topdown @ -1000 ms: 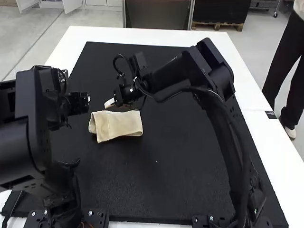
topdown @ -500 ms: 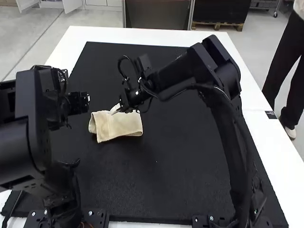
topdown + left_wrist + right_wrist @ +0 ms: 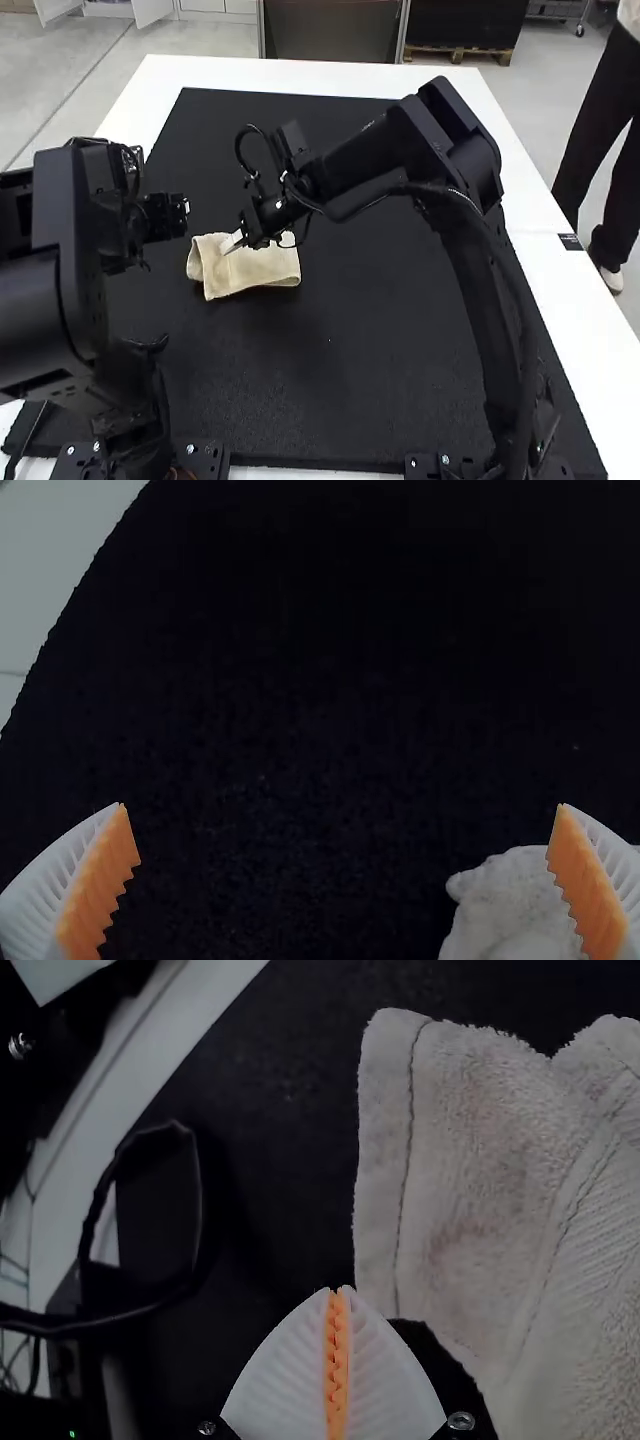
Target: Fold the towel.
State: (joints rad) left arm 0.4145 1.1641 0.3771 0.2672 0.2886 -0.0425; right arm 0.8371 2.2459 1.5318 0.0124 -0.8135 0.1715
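Note:
The cream towel (image 3: 262, 266) lies folded into a small, uneven bundle on the black mat, its left end overlapping in layers. Over its far left part is my right gripper (image 3: 232, 242), fingertips pressed together. In the right wrist view, the towel (image 3: 480, 1180) spreads beside the shut right gripper (image 3: 338, 1290), with no cloth between the fingers. My left gripper (image 3: 165, 217) is held to the left of the towel. The left wrist view has the left gripper (image 3: 342, 805) wide apart and empty, with a pale piece of towel (image 3: 510, 905) near one finger.
The black mat (image 3: 350, 340) covers most of the white table (image 3: 300, 75). The right arm's forearm crosses above the mat's middle, and the left arm's bulk stands over the mat's left side. A dark cable loop (image 3: 105, 1200) hangs beside the right gripper.
My right gripper has come from beyond the towel's far edge back toward the arm bases, and its tip is now over the cloth. The left arm and the towel look unchanged.

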